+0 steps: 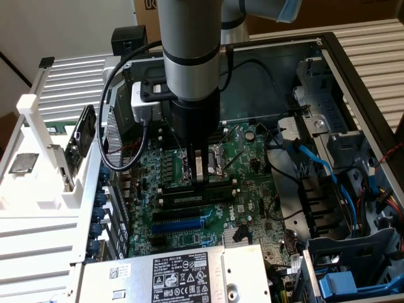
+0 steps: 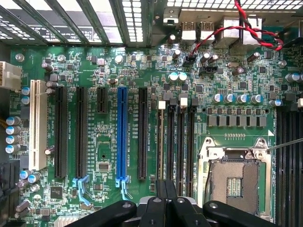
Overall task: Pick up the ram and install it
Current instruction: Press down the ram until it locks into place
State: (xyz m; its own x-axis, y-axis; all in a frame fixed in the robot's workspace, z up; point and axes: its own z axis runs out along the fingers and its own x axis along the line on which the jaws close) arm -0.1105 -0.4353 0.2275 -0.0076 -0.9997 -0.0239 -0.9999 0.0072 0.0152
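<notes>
Green motherboard (image 2: 118,71) inside open case (image 1: 353,76)

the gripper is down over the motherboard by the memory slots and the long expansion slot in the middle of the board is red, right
Not quite: that long expansion slot is blue, not red, as the wrist view shows. The rest holds: the gripper is down over the motherboard, right by the memory slots.
</notes>
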